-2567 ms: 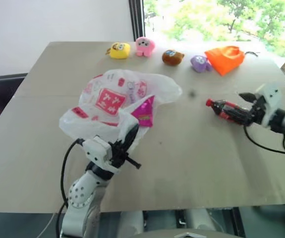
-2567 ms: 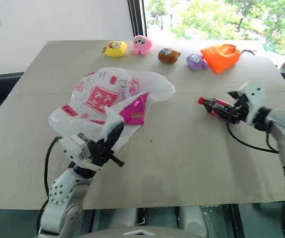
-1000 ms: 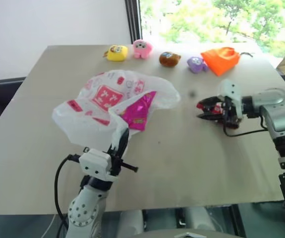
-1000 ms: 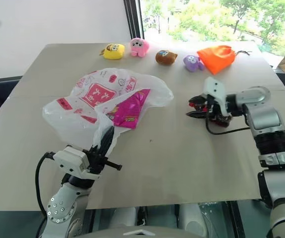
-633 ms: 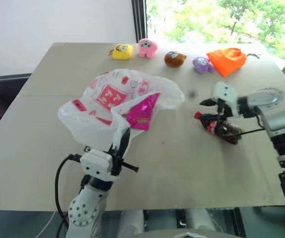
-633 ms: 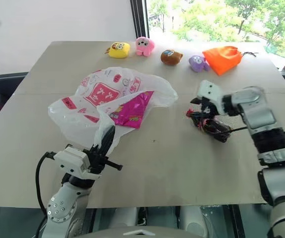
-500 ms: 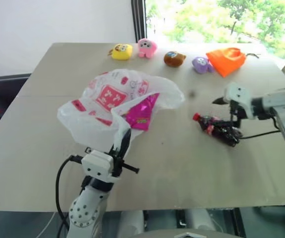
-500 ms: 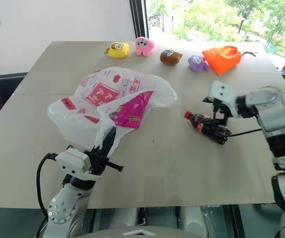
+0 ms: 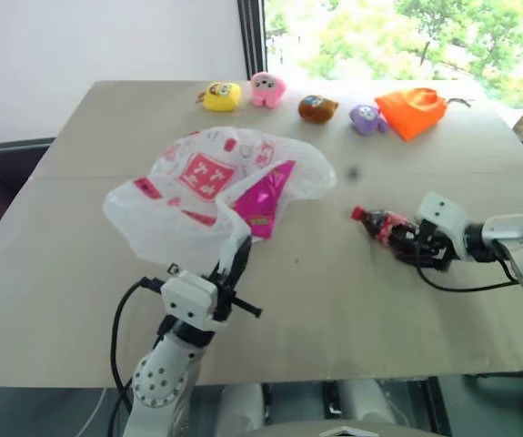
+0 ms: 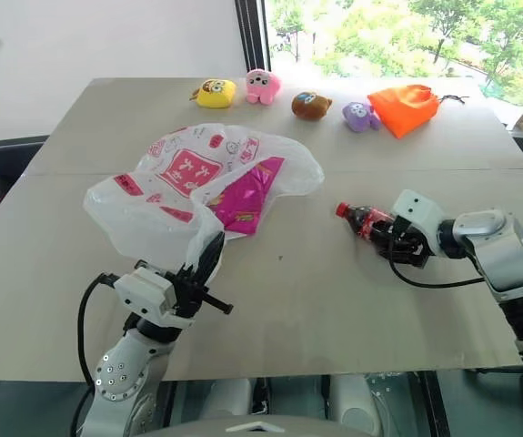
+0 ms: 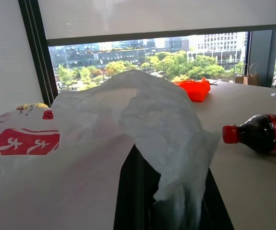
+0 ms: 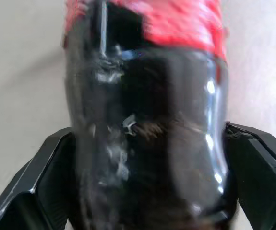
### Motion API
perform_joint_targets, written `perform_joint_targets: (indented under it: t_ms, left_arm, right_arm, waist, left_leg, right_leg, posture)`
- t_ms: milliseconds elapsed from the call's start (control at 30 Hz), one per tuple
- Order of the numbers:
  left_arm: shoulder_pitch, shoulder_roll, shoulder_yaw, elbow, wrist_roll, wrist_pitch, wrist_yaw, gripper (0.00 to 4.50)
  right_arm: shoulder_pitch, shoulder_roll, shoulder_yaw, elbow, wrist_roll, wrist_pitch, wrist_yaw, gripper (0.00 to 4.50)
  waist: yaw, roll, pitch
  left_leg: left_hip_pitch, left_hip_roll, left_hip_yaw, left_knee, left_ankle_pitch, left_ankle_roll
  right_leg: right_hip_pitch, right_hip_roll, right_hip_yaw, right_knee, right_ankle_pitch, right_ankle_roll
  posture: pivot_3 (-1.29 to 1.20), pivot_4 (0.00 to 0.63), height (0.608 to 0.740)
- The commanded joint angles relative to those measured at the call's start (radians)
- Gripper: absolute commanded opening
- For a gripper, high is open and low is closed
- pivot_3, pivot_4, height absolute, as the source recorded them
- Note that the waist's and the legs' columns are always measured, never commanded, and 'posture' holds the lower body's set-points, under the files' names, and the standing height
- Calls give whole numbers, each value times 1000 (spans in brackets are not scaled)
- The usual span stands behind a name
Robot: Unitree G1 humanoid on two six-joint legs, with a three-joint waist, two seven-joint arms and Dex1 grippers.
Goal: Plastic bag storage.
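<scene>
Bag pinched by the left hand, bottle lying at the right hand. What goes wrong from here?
1. The bottle lies on its side at the right hand; round, it may roll or slip on pickup.
2. The left hand pinches only an edge of the plastic bag; the film sags, so the mouth may collapse.
3. The magenta packet sits at that mouth and could get pushed out.

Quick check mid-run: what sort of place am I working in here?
Probably an upper-floor office or lab: a plain table beside a large window overlooking trees and city buildings, with plush toys lined up as props.
</scene>
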Motion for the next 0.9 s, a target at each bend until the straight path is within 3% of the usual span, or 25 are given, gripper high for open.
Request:
perform_joint_targets:
  t_ms: [33, 200, 367, 667, 800, 833, 867, 900]
  left_arm:
    - [6, 1, 3, -17, -9, -16, -1, 0]
    - [17, -11, -13, -22, 6, -23, 12, 0]
    - [10, -23, -20, -14, 8, -24, 19, 0]
    - [-18, 16, -13, -4, -8, -28, -16, 0]
    - [-7, 16, -20, 0, -2, -37, -16, 0]
    - [-6, 15, -24, 1, 1, -38, -14, 0]
    - [-5, 14, -26, 2, 4, -39, -13, 0]
    - [-5, 13, -29, 1, 6, -39, -11, 0]
  right_arm:
    - [-32, 1, -45, -7, 19, -28, -6, 3244]
    - [-104, 35, -11, -9, 27, -75, 18, 3117]
    - [-246, 162, 58, -7, 32, -90, 40, 3117]
    - [-478, 507, 298, 303, -87, -214, 31, 3117]
    - [-612, 766, 221, 536, -85, -317, -185, 3117]
    - [-646, 824, 175, 584, -65, -348, -250, 4173]
    - [-668, 861, 140, 619, -52, -372, -292, 4469]
    - [-684, 883, 117, 642, -44, -383, -308, 4469]
  waist:
    - [0, 0, 0]
    - [-3, 0, 0]
    - [-8, 1, 1]
    - [1, 1, 1]
    - [-8, 1, 1]
    - [-8, 1, 1]
    - [-8, 1, 1]
    - [-7, 1, 1]
  left_leg:
    - [0, 0, 0, 0, 0, 0]
    - [0, 0, 0, 0, 0, 0]
    - [0, 1, 2, 0, 0, 0]
    - [-4, 1, 7, 0, 3, -5]
    - [-14, 2, 8, 2, 3, -6]
    - [-16, 3, 8, 2, 4, -7]
    - [-18, 3, 8, 1, 4, -7]
    - [-18, 3, 8, 1, 4, -8]
  right_leg:
    - [0, 0, 0, 0, 0, 0]
    - [0, 0, 0, 0, 0, 0]
    - [-2, 1, 2, 2, 0, 0]
    - [-5, 1, -1, 1, 0, 0]
    - [-15, 1, -1, 4, 0, 0]
    - [-18, 1, -1, 5, 1, 0]
    - [-19, 2, -1, 5, 1, 0]
    - [-20, 2, -1, 5, 1, 0]
  posture:
    - [0, 150, 740]
    - [0, 150, 740]
    - [0, 150, 740]
    - [0, 150, 740]
    - [0, 150, 740]
    - [0, 150, 740]
    - [0, 150, 740]
    - [0, 150, 740]
